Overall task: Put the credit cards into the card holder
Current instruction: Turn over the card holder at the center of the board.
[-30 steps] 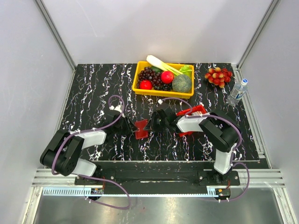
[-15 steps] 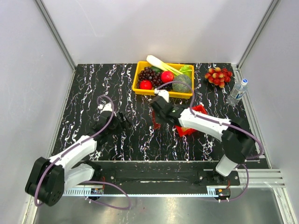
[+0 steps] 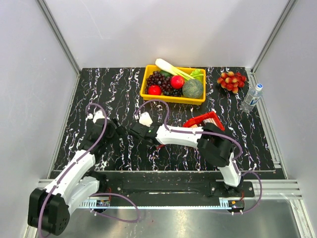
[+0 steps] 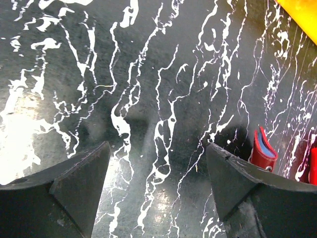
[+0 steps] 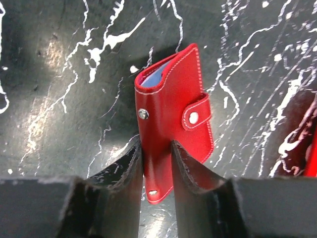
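On the table point(image 3: 99, 84), the right gripper point(image 5: 156, 145) pinches the card holder point(image 5: 171, 94) edgewise. The left gripper point(image 4: 158, 147), spread wide, has retreated toward 9 o'clock.

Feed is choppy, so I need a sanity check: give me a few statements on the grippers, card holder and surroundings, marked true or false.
1. The left gripper is open and holds nothing. True.
2. The right gripper has a finger on each side of the card holder. True.
3. The card holder sits in the yellow basket. False: it is on the table; the yellow basket holds produce.
4. The water bottle stands at the table's left edge. False: right edge.
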